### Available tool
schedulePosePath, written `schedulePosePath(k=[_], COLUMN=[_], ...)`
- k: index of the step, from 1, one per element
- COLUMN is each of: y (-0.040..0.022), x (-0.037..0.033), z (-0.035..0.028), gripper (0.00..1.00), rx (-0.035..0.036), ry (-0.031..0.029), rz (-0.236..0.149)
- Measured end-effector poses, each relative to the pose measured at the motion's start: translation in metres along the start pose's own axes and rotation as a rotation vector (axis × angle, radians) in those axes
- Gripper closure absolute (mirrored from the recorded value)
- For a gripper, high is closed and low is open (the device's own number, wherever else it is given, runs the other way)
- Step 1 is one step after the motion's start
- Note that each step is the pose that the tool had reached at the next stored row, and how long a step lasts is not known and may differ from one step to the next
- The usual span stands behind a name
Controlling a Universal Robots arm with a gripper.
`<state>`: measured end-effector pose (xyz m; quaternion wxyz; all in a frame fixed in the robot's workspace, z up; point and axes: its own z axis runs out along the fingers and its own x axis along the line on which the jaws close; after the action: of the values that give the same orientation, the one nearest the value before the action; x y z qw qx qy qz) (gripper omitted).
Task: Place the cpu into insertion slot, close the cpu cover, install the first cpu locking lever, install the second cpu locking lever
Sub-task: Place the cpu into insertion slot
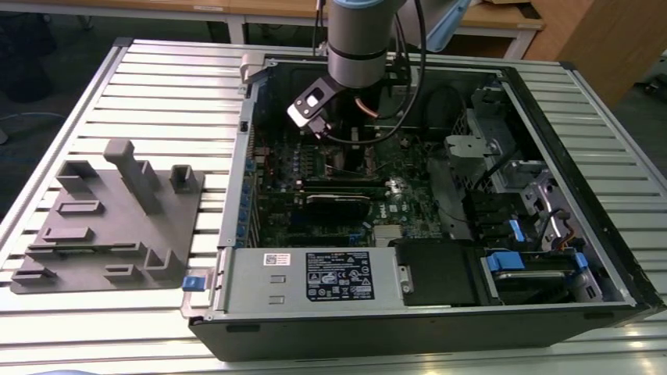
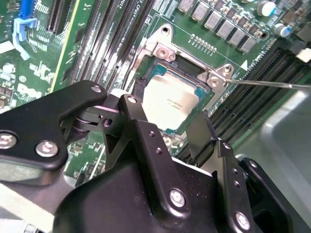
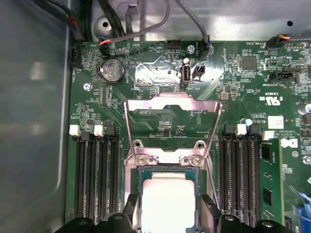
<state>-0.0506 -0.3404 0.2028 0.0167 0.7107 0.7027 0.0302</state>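
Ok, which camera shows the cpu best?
The second wrist view: the cpu lies in the insertion slot, its top nearly whole. The first wrist view shows part of it, under glare; in the exterior view it is too small to tell.

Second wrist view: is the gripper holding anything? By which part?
Cannot be told. The gripper straddles two opposite edges of the cpu, which lies in the insertion slot; whether it grips them cannot be judged.

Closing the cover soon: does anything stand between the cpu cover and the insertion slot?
Yes. The gripper hangs directly over the cpu in the insertion slot, in the flipped-open cpu cover's closing path.
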Motion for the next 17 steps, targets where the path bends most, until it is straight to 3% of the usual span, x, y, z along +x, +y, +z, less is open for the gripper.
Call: schedulePosePath(k=[3, 11, 13, 17], y=[0.0003, 0.0002, 0.0002, 0.0002], x=[0.0001, 0.0, 0.0, 0.0], z=[-0.0036, -0.0037, -0.0037, -0.0037], gripper=[0.39, 0.4, 0.53, 0.65], rx=[0.0, 0.0001, 0.0001, 0.0001], ry=[0.0, -0.0006, -0.0007, -0.001], rz=[0.0, 0.0, 0.0, 0.0])
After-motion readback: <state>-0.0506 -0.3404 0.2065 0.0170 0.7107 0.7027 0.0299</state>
